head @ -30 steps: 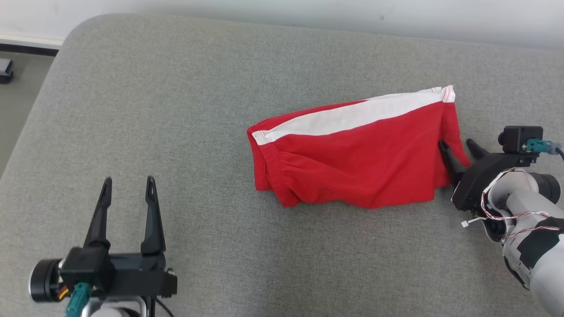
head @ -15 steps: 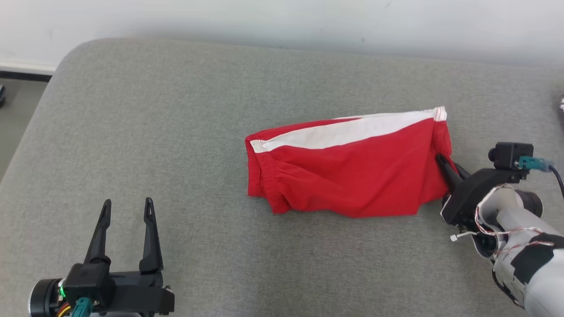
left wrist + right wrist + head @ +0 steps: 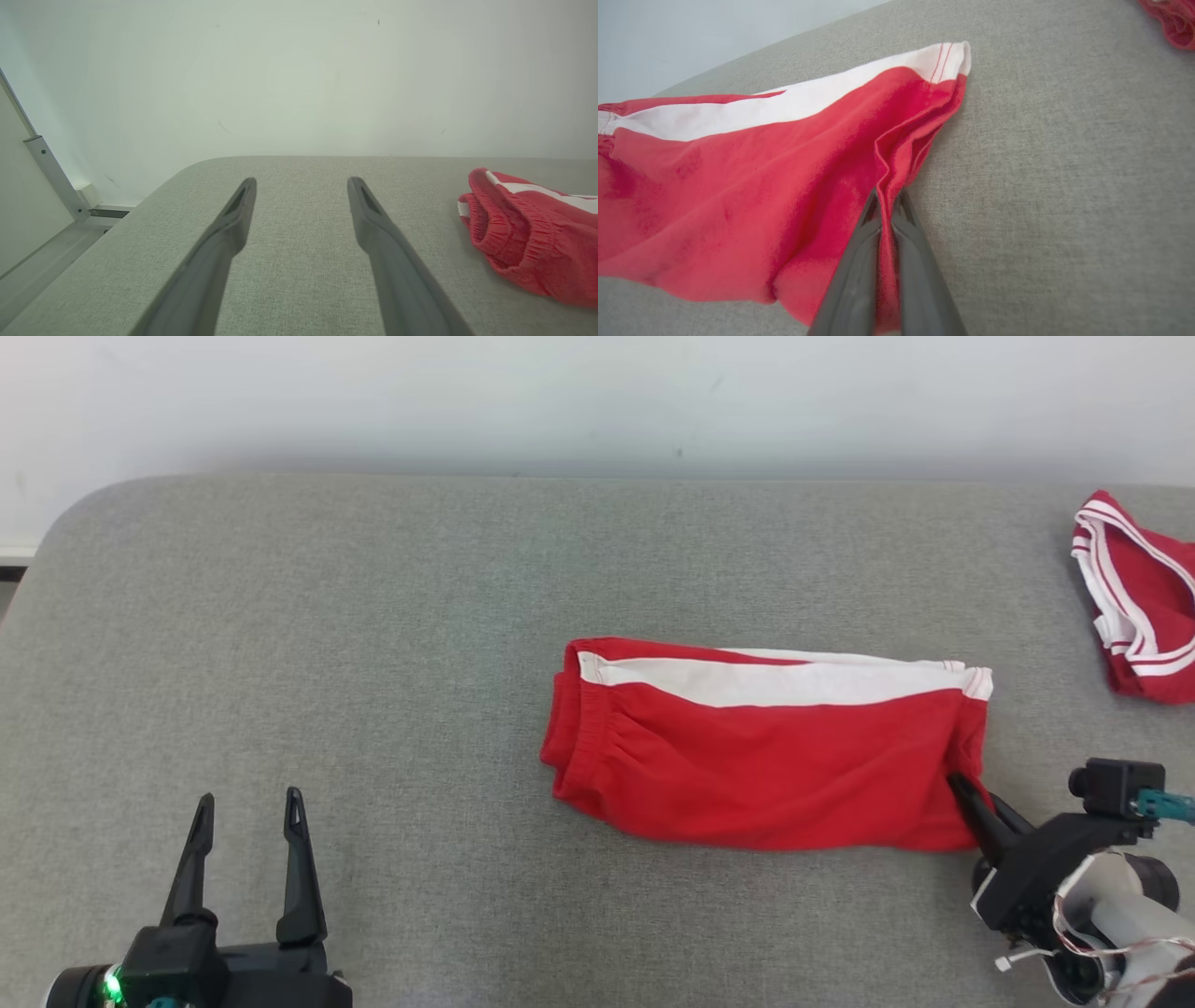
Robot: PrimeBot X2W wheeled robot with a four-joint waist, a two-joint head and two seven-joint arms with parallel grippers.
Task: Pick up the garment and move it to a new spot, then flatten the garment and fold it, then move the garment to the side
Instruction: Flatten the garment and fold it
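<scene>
The garment [image 3: 766,756] is a pair of red shorts with a white side stripe, folded into a long flat shape on the grey padded surface [image 3: 373,644]. My right gripper [image 3: 966,793] is shut on its right hem; the right wrist view shows a pinched ridge of red cloth [image 3: 896,158] rising from between the two fingers of that gripper [image 3: 886,198]. My left gripper [image 3: 247,803] stands open at the lower left, well away from the cloth, with nothing between its fingers. In the left wrist view the elastic waistband end of the garment [image 3: 518,228] lies to the right of that gripper [image 3: 301,182].
A second red garment with white stripes [image 3: 1134,602] lies at the far right of the surface, its corner also in the right wrist view [image 3: 1174,18]. A pale wall [image 3: 597,401] runs behind the surface. The surface's rounded left corner [image 3: 65,523] drops to the floor.
The right gripper went from open around the hem to shut on it. The head camera has tilted up, so more of the wall and the second garment came into view.
</scene>
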